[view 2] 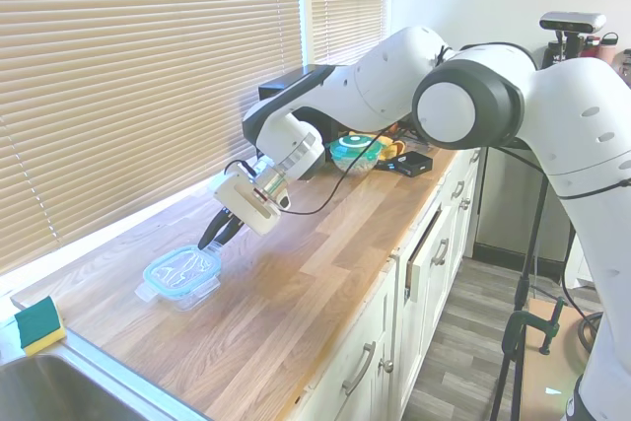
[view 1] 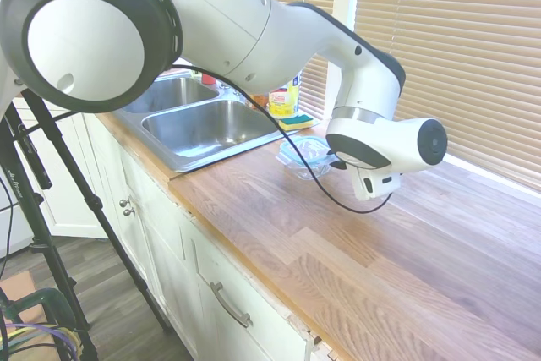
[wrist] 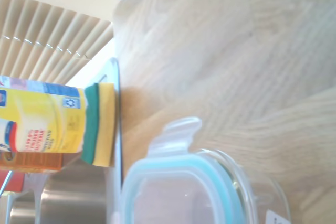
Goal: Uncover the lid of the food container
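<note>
The food container (view 2: 183, 283) is a small clear tub on the wooden counter near the window, with the teal-rimmed lid (view 2: 180, 267) sitting on it. Both also show behind the arm's wrist, as the container (view 1: 297, 164) and lid (view 1: 306, 150). My gripper (view 2: 216, 238) hangs just above and beside the tub's edge away from the sink, with its dark fingers slightly apart, open and holding nothing. The wrist view shows the lid (wrist: 178, 192) from close by, one clear side tab pointing toward the window, and the container's clear wall (wrist: 265, 195).
A yellow-green sponge (view 2: 39, 324) lies at the sink's corner next to a yellow wipes canister (view 1: 285, 97). The steel sink (view 1: 211, 124) sits beyond the tub. A teal bowl (view 2: 355, 153) and small items stand at the counter's other end. Window blinds run behind the counter.
</note>
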Available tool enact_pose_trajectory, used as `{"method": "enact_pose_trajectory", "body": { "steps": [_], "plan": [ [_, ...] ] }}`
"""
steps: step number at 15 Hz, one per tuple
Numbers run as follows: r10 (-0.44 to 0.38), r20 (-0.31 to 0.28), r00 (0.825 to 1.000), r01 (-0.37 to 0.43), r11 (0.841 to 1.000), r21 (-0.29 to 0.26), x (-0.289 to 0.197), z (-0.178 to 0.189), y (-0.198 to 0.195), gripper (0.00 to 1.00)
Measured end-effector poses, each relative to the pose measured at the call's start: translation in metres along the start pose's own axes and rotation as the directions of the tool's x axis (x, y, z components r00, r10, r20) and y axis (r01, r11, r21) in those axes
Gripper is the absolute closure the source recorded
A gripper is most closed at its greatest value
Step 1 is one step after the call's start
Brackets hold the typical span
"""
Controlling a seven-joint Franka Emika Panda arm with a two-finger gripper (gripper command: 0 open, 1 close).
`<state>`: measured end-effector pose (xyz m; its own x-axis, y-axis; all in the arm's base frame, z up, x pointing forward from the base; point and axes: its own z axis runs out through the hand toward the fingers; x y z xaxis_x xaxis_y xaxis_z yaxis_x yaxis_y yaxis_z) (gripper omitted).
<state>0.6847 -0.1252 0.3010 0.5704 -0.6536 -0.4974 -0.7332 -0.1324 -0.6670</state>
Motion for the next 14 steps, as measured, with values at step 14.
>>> {"method": "enact_pose_trajectory", "body": {
  "steps": [14],
  "plan": [
    [-0.19,-0.013,0.982,0.189,0.981,-0.044,-0.094,-0.015,-0.078,1.0]
  ]
}}
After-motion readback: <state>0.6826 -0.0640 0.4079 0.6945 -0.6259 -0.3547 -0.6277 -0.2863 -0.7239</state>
